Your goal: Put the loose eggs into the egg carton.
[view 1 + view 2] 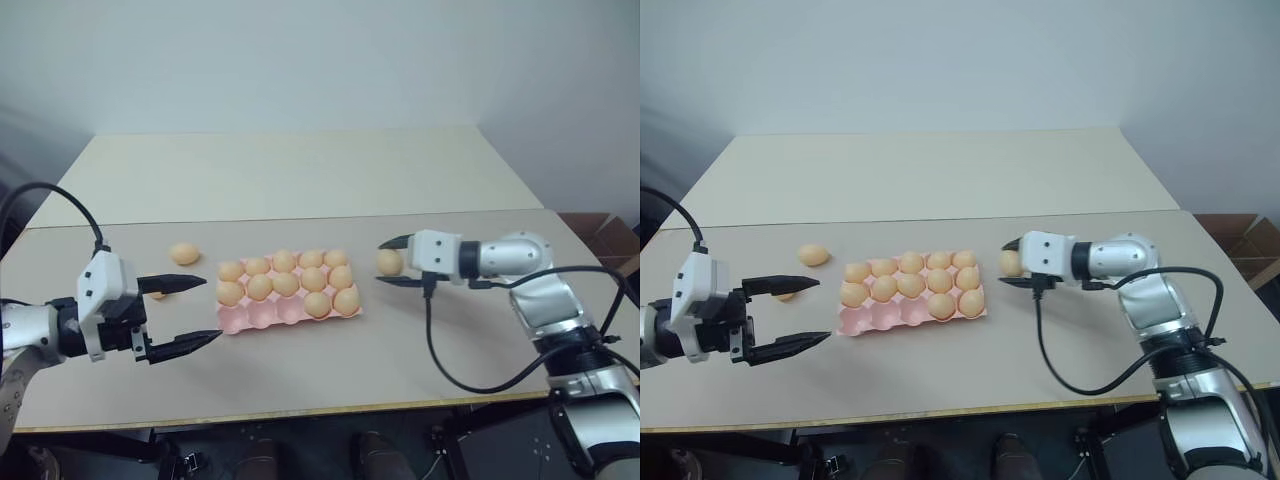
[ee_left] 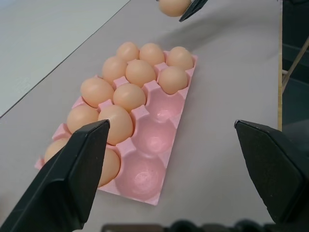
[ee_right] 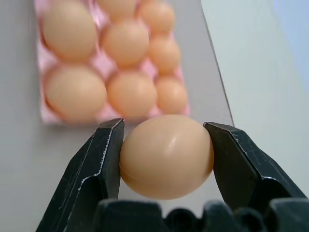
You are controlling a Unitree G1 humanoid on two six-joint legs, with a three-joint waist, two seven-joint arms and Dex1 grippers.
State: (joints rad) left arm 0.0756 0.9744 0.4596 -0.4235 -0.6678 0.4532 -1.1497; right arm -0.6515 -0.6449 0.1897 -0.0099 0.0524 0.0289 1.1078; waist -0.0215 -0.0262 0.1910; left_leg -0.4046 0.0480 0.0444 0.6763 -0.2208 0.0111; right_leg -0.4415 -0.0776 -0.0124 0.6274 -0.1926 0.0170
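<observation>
Your right gripper (image 1: 393, 264) is clamped on an egg (image 3: 166, 155), one black finger pressed to each side, and it holds that egg above the table (image 1: 300, 380) just to the right of the carton (image 1: 262, 317). The carton lies between your two arms, its far two rows full; the near row has three bare cups at its left end. Your left gripper (image 1: 190, 312) hangs with its jaws spread wide and nothing between them, just left of the carton's near corner. Another egg (image 1: 184, 254) lies on the table beyond that gripper, near the carton's far left corner.
</observation>
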